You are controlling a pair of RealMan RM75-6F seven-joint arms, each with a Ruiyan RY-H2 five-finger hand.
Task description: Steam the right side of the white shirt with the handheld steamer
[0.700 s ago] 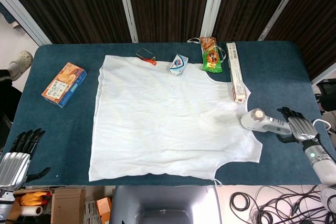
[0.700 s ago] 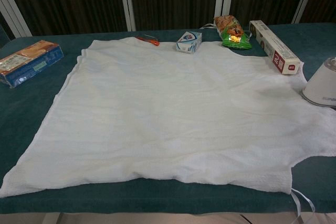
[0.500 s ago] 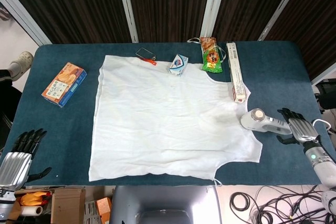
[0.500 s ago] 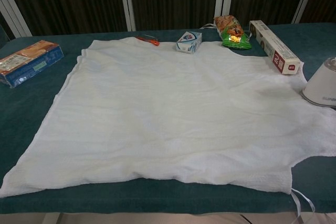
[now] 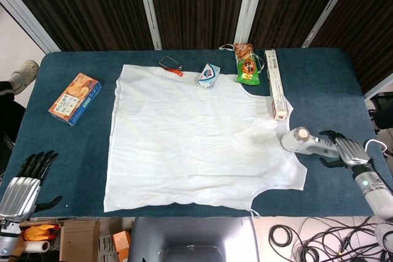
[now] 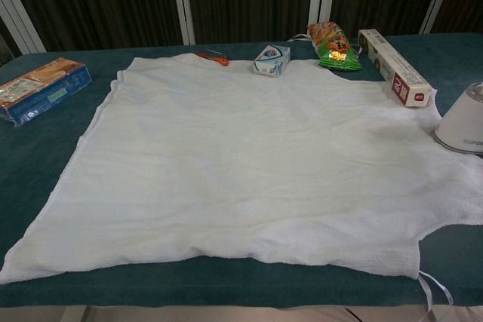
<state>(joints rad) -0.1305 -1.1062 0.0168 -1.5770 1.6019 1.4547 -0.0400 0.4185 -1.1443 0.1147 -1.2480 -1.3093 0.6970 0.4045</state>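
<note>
White shirt (image 5: 196, 139) is lying flat on the blue table (image 5: 319, 84), and the handheld steamer (image 5: 307, 143) is lying on its side at the shirt's right edge, head on the cloth, handle running out to your right hand (image 5: 345, 151). Fingers (image 5: 332, 134) are sitting around the handle end, but I can't tell from the head view whether they're actually clamped or just resting; chest view is showing only the steamer head. Treat it as not yet secured.

You're closing the grasp now, so wrap fully round the handle and confirm there's no slip before lifting. Lift straight up, then bring the head over the cloth just inboard of your fingertips and sweep along the right side.

Watch the long carton (image 5: 276, 84) lying just beyond your fingertips on the far side; it's overlapping the shirt by the armhole.

Left hand (image 5: 21, 182) is idling at the near left corner, fingers apart, holding nothing. Keep it there.
</note>
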